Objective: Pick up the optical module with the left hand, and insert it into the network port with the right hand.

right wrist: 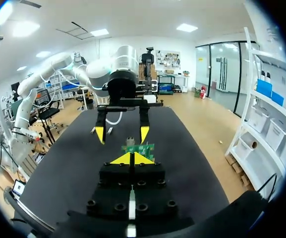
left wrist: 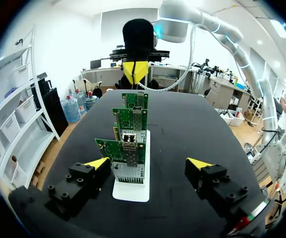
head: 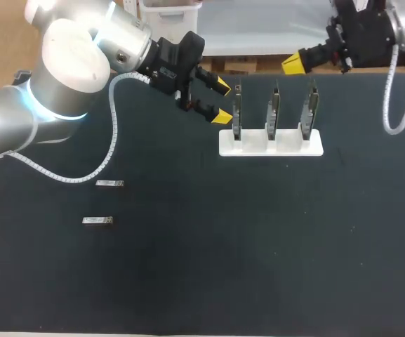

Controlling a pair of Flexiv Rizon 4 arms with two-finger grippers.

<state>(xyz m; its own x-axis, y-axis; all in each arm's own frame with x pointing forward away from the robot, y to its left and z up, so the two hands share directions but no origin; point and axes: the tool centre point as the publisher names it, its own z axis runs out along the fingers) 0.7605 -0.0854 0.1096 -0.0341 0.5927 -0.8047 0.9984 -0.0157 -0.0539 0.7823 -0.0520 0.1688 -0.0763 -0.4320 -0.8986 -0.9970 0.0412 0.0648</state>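
Observation:
Two small silver optical modules (head: 109,184) (head: 97,220) lie flat on the dark table at the left, apart from both grippers. A white stand (head: 271,144) holds three upright green boards with network ports (left wrist: 130,148) (right wrist: 138,148). My left gripper (head: 222,101) (left wrist: 147,164) hovers open and holds nothing, just left of the stand, with the boards straight ahead of its fingers. My right gripper (head: 295,63) (right wrist: 132,158) is shut on nothing, behind the stand at the table's far edge. Each wrist view shows the other gripper beyond the boards: the right gripper (left wrist: 135,72) and the left gripper (right wrist: 122,134).
The black table mat (head: 258,246) stretches bare across the front and right. My left arm's white cable (head: 107,151) loops down over the mat near the modules. The right arm's cable (head: 399,105) hangs at the far right.

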